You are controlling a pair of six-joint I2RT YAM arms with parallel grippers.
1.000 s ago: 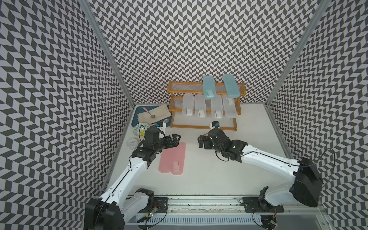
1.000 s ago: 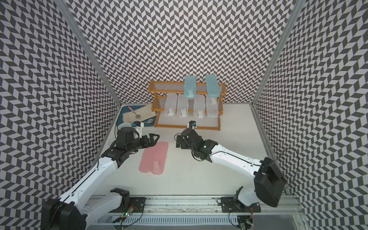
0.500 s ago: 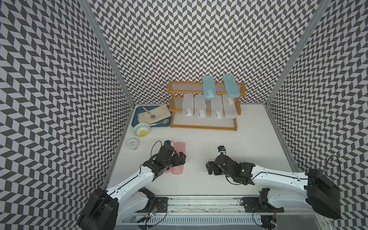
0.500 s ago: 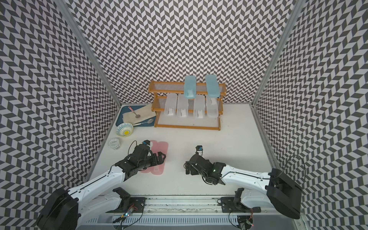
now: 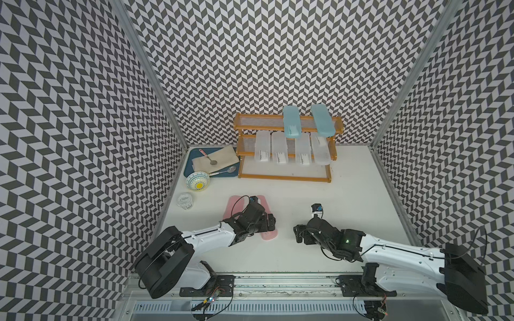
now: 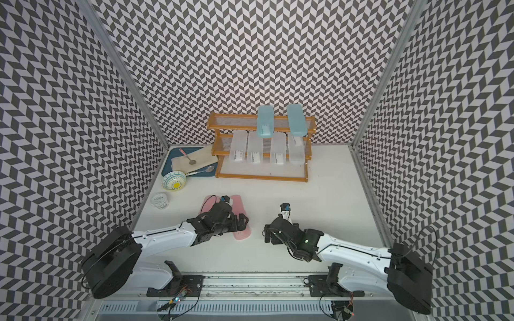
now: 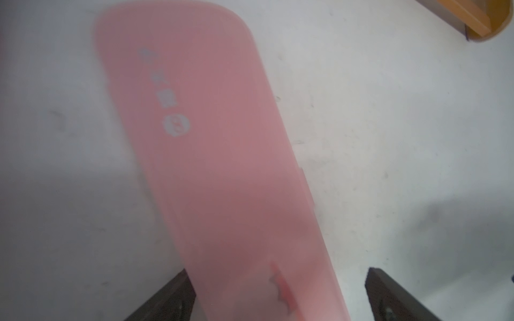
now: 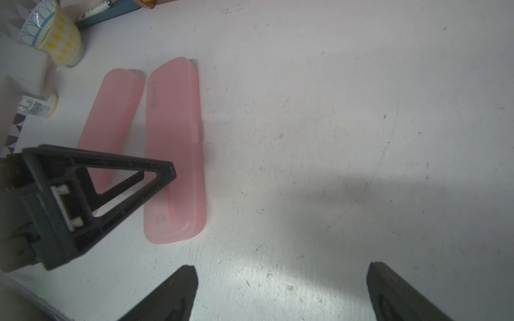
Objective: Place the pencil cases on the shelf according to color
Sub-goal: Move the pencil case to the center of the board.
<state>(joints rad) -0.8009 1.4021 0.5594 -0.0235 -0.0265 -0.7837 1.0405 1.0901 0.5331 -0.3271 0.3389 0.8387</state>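
Now on the pink pair. Two pink pencil cases lie side by side on the white table (image 5: 347, 194), just left of centre in the lower half of both top views. The right-hand pink case (image 5: 268, 236) is mostly under the left gripper (image 5: 269, 224), and the left-hand pink case (image 5: 231, 208) sits just beside it.

Left wrist view: jaws spread, straddling the right-hand pink case near one end; one finger (image 7: 172, 294) close against its edge, the other well clear. No pinch yet.

Right of centre, the right gripper (image 5: 299, 236) hovers over bare table, jaws wide, nothing between them.

Upper centre, the shelf (image 5: 284, 177): two blue cases (image 5: 291, 122) on the top tier, four white cases (image 5: 262, 146) on the middle, bottom tier bare — judged to be the pinks' slot.

Step in hand: grasping a pink case. The next move calls for centring the jaws across its width, closing, then lifting it up-frame to the bottom tier.
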